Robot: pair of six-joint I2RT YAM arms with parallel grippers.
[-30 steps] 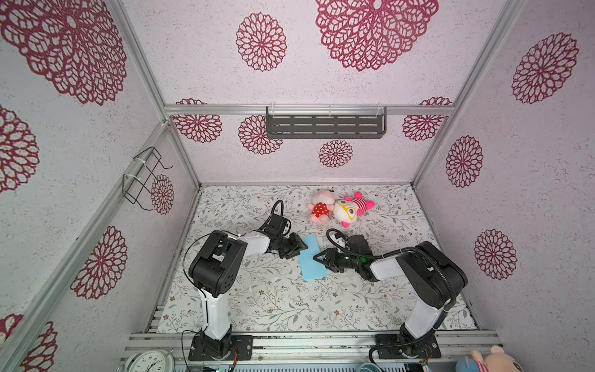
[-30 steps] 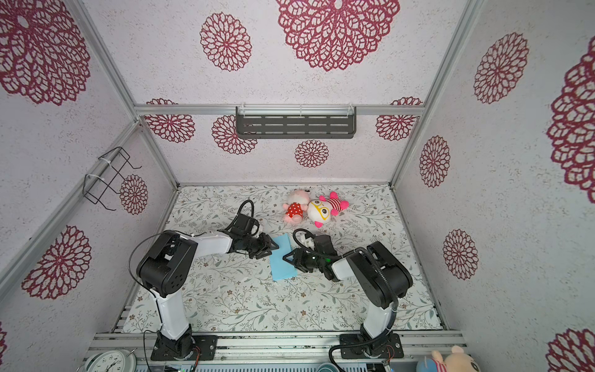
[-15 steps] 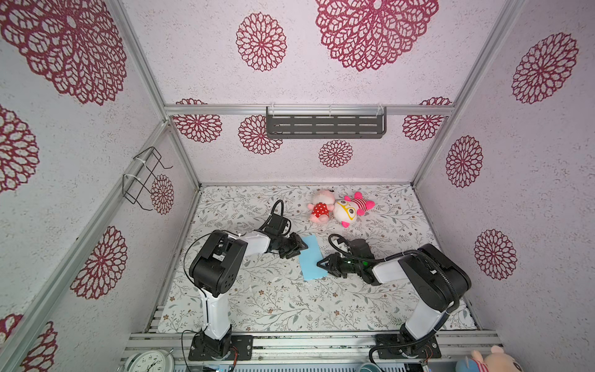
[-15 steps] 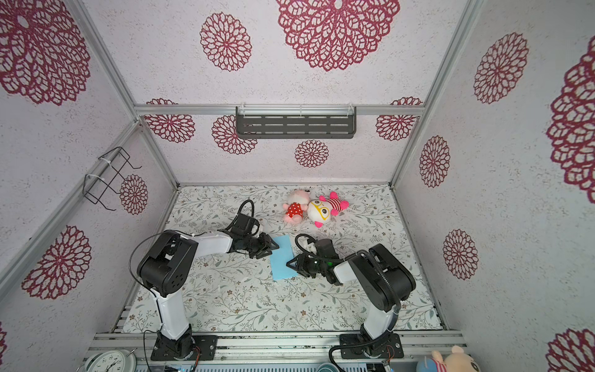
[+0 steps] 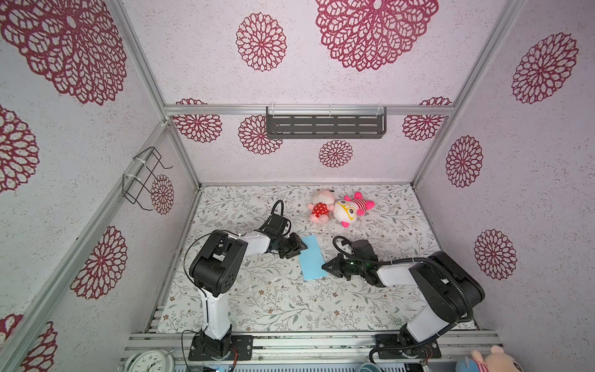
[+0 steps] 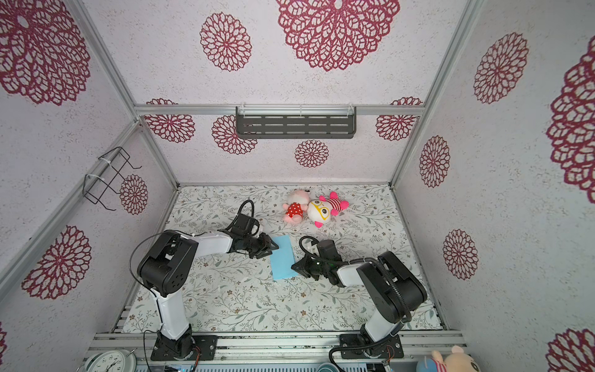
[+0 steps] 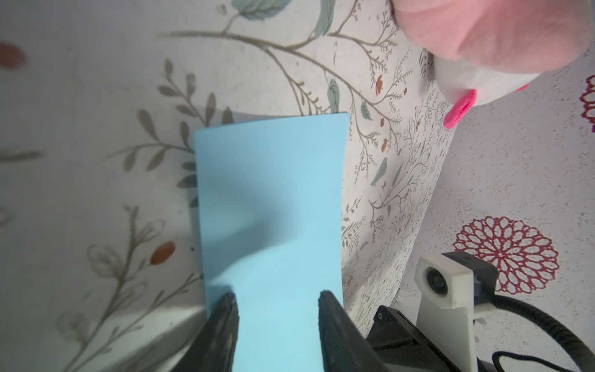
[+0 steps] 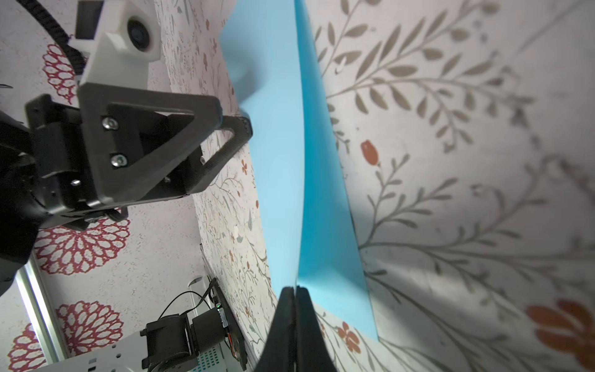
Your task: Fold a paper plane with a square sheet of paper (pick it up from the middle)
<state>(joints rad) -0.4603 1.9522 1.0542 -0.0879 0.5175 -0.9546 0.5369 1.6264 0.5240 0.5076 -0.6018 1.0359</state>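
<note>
Paper sheet point(image 5: 311, 259) is lying mid-counter point(image 5: 273, 306) between both arms, doubled over into a narrow strip, near the plush toys point(image 5: 341, 209) but not touching them. Right claw point(image 8: 294, 290) is pinching the strip's upper layer at its edge, holding that flap up off the lower layer. Left claw point(image 7: 278, 302) is sitting spread, fingers straddling the opposite edge; can't tell whether they are touching it.

In the left wrist view the paper point(image 7: 270, 206) runs out of frame, and a blurred plush toy point(image 7: 483, 32) is cut off at the edge. A clock point(image 5: 146, 362) is cropped in both top views.
</note>
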